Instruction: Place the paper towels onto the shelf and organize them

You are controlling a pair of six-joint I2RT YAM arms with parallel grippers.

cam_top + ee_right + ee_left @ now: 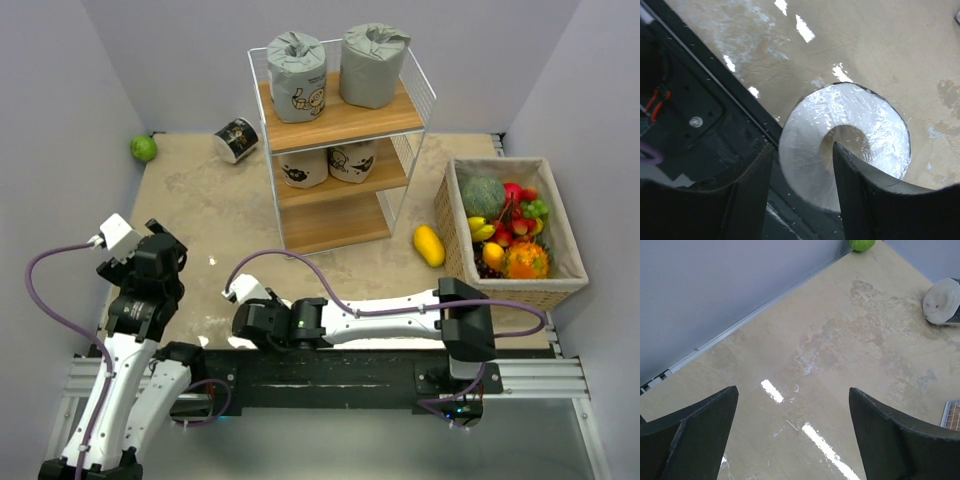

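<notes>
- My right end effector point(801, 147) straddles the wall of a wrapped roll point(865, 120) at the tabletop's point(200, 210) near edge. One finger is in the core and one outside, a hold that suits so wide a roll. I cannot tell whether it is clamped.
- My left end effector point(792, 390) hangs spread, holding nothing.
- Four paper towels point(297, 75) already stand on the shelf point(340, 122).
- A black-and-white roll point(237, 138) waits behind the shelf, to its left.
</notes>
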